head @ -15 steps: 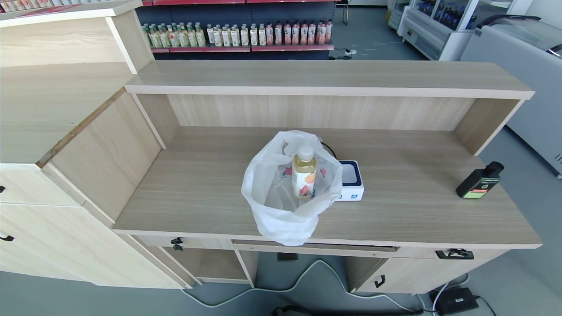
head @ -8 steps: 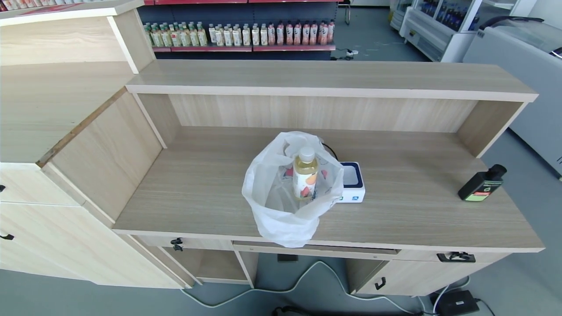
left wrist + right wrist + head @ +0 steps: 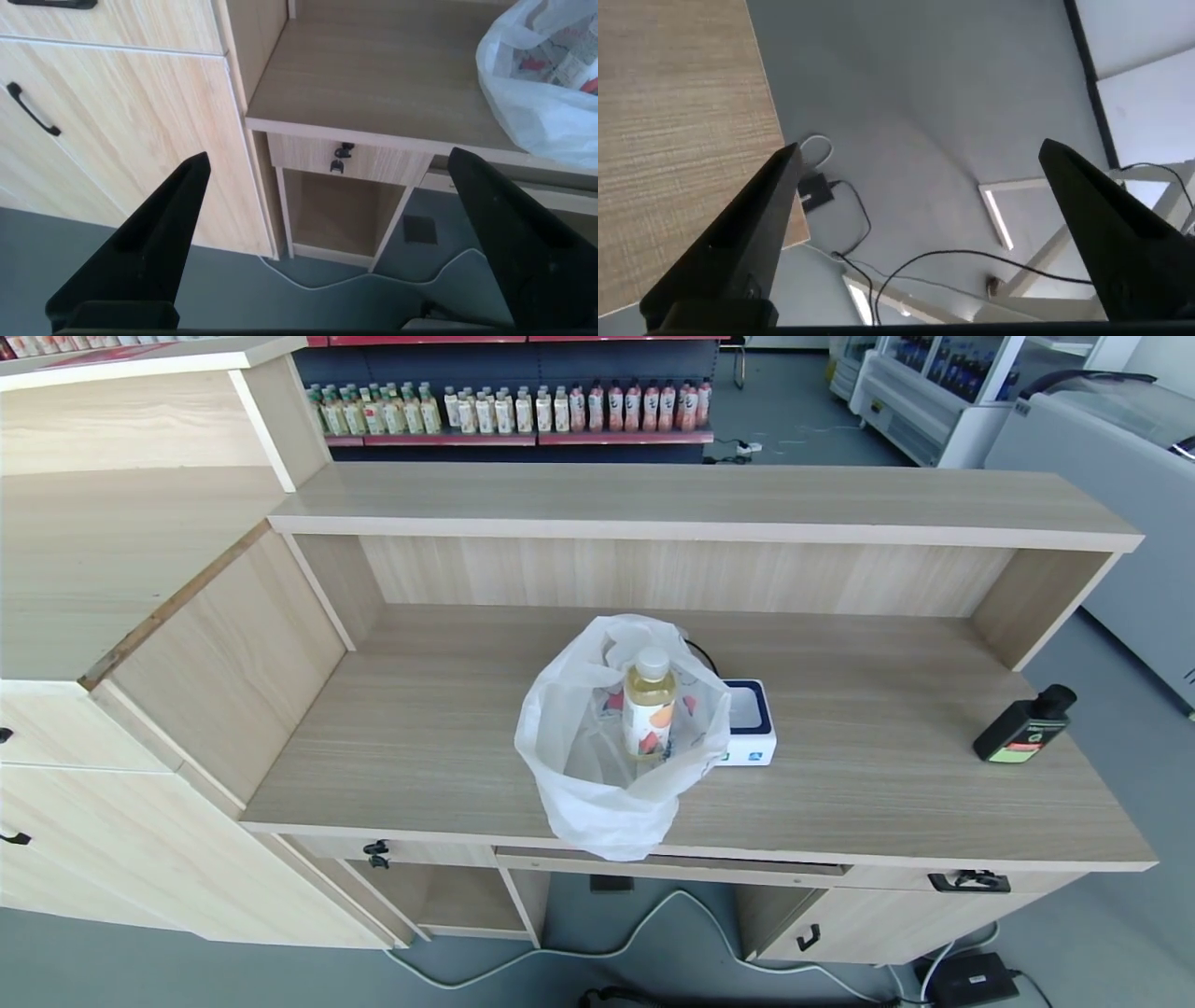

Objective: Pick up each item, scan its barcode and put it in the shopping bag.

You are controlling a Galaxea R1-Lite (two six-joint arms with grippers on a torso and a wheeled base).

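Almost nothing has changed for you: the head camera has shifted a touch, while the bag (image 3: 597, 784), the bottle (image 3: 648, 709) standing in it, the scanner (image 3: 750, 721) just beside it and the black bottle (image 3: 1022, 726) keep their places. One item looks bagged. The black bottle, at the counter's (image 3: 887, 793) right end and well apart from the bag, is likely next. The left gripper (image 3: 327, 159) and right gripper (image 3: 920, 149) are both spread wide and empty. The bag is thin, crinkled white film, the bottle is clear plastic with a white cap, and the counter is smooth wood-grain.
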